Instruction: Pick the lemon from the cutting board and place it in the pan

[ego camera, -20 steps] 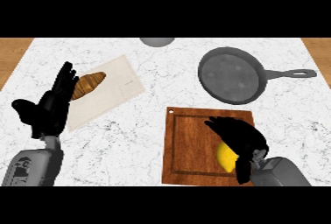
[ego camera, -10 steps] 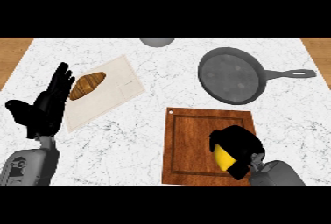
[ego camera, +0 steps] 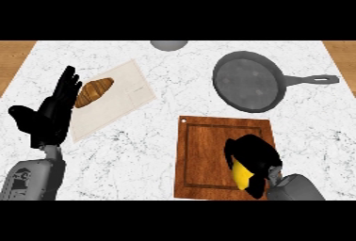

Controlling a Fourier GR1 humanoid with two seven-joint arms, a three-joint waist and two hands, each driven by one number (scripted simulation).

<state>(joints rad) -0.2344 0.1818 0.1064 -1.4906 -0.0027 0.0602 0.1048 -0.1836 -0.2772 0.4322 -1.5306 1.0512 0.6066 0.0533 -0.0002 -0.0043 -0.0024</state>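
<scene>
The yellow lemon (ego camera: 241, 175) lies on the wooden cutting board (ego camera: 208, 146) near its front right corner. My right hand (ego camera: 252, 153) is curled over the lemon and hides most of it; only a yellow patch shows under the fingers. The dark grey pan (ego camera: 248, 87) sits behind the board with its handle pointing right, and nothing lies in it. My left hand (ego camera: 50, 116) rests open at the left, fingers pointing up.
A croissant (ego camera: 94, 91) lies on a beige cloth (ego camera: 122, 101) beside the left hand. A grey bowl (ego camera: 168, 44) shows at the counter's back edge. Wooden floor borders the white marble counter at both back corners.
My right hand has curled down over the lemon, covering more of it than a second ago. The left hand has shifted slightly.
</scene>
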